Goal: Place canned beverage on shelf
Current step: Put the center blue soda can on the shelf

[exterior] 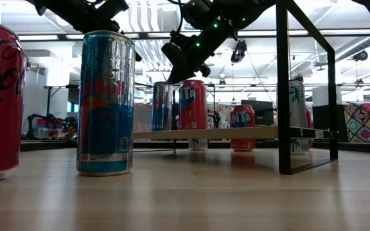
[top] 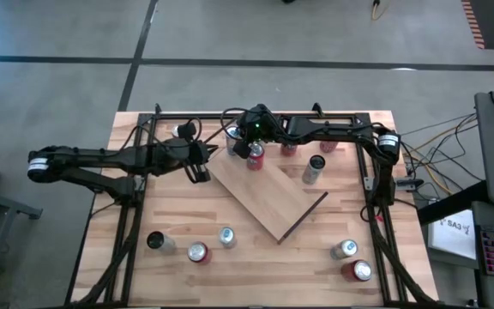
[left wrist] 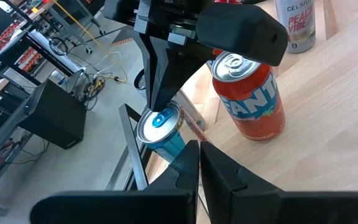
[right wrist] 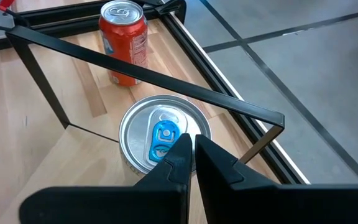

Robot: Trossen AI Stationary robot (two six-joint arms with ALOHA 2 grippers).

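Orange can (left wrist: 250, 93): is showing "Fanta" in white on blue and is standing on the far corner of the shelf (top: 273, 202).
White can (left wrist: 296, 25): is reading "CELSIUS PEACH VIBE" and is standing beyond the shelf's far corner.
Tall blue-and-silver can (exterior: 106, 102): is carrying red lettering, only partly readable, and is standing well in front of the shelf.
Blue-tabbed can (right wrist: 160, 134): is standing upright just beside the shelf's far corner, next to the Fanta can; whether it is resting on the board I cannot tell.
Right pincer (right wrist: 190, 149): is hanging directly over the blue-tabbed can's lid, fingers pressed together, gripping nothing.
Left pincer (left wrist: 199, 155): is hovering off the shelf's left edge, pointing at the two cans, fingers nearly touching and empty.
Shelf: is standing raised on a black metal frame, slantwise in the middle of the counter (top: 256, 275).
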